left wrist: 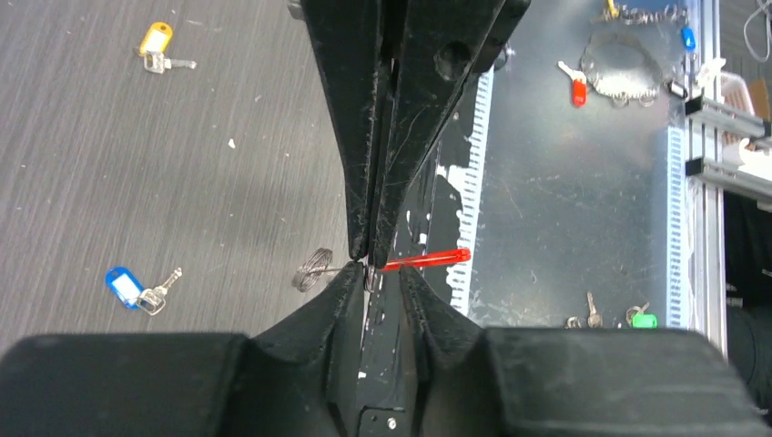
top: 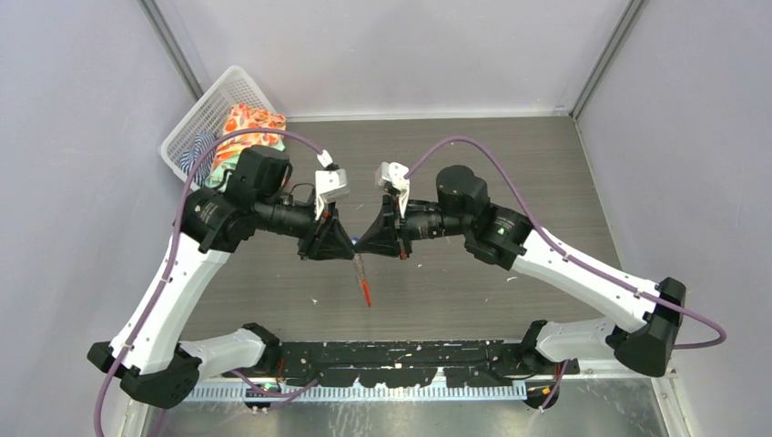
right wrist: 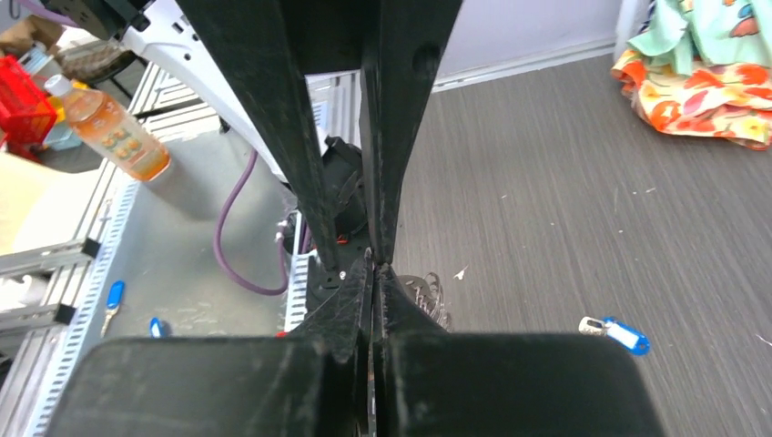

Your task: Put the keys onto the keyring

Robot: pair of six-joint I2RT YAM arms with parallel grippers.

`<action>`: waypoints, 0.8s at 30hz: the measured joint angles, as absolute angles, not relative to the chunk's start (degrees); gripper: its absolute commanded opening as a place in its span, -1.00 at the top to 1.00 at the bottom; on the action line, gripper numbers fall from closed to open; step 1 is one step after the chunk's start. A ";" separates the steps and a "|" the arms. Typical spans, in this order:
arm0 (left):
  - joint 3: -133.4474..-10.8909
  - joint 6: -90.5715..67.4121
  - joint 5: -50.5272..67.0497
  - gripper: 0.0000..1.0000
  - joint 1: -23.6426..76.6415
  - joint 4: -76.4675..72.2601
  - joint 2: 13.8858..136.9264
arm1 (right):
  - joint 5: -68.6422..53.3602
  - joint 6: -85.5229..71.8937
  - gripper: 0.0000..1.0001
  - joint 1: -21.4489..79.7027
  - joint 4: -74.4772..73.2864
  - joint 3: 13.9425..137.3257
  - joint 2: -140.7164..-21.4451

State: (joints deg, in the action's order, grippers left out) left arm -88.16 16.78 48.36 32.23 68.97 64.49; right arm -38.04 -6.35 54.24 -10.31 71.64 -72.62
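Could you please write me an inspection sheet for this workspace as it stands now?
Surface: grey wood-grain table, small white specks.
Job's things: keyring with red tag between both grippers' tips; blue key and yellow key lie loose on the table.
Clutter: white basket of cloths, far left corner.
Grippers: right gripper shut on keyring; left gripper slightly open beside it.
Cables: purple cable arcs over each arm.
Surroundings: drink bottle and spare keys off the table; plain walls.
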 measured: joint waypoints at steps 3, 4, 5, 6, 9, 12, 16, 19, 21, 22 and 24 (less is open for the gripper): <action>-88.16 14.11 48.27 0.48 32.25 65.98 63.66 | -34.70 -7.66 0.99 54.30 -4.99 66.63 -69.49; -88.16 13.28 47.94 0.51 32.25 65.01 63.16 | -33.43 -8.08 0.99 54.37 -2.81 64.66 -68.23; -88.16 12.19 47.55 0.52 32.25 64.34 62.65 | -31.86 -8.71 0.99 54.43 -0.32 62.28 -66.57; -88.16 10.98 46.94 0.52 32.23 63.53 62.00 | -31.66 -8.82 0.99 54.46 -0.03 62.04 -66.37; -88.09 7.81 45.32 0.47 31.33 61.39 59.29 | -28.62 -10.02 0.99 54.54 5.52 58.08 -63.35; -86.02 5.39 45.15 0.34 30.79 58.43 55.88 | -26.68 -11.77 0.99 54.54 10.96 54.85 -60.64; -82.50 2.07 45.87 -0.03 30.74 56.36 53.60 | -25.17 -15.40 0.98 54.54 20.05 51.59 -58.72; -80.18 -1.08 46.85 -0.31 30.72 53.47 53.65 | -24.49 -18.98 0.98 54.54 27.09 49.15 -58.54; -78.85 -3.22 48.05 -0.35 30.72 51.20 53.93 | -24.16 -21.32 0.98 54.54 31.03 47.51 -58.54; -78.28 -4.25 48.53 -0.35 30.72 50.15 54.39 | -23.99 -22.55 0.98 54.54 33.21 46.52 -58.59; -77.30 -6.22 49.89 -0.33 30.72 48.14 55.59 | -23.59 -24.34 0.98 54.54 36.47 45.28 -58.76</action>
State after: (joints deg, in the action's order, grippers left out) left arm -77.30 -6.22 49.89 30.72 48.14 55.59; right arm -23.59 -24.34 54.54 36.47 45.28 -58.76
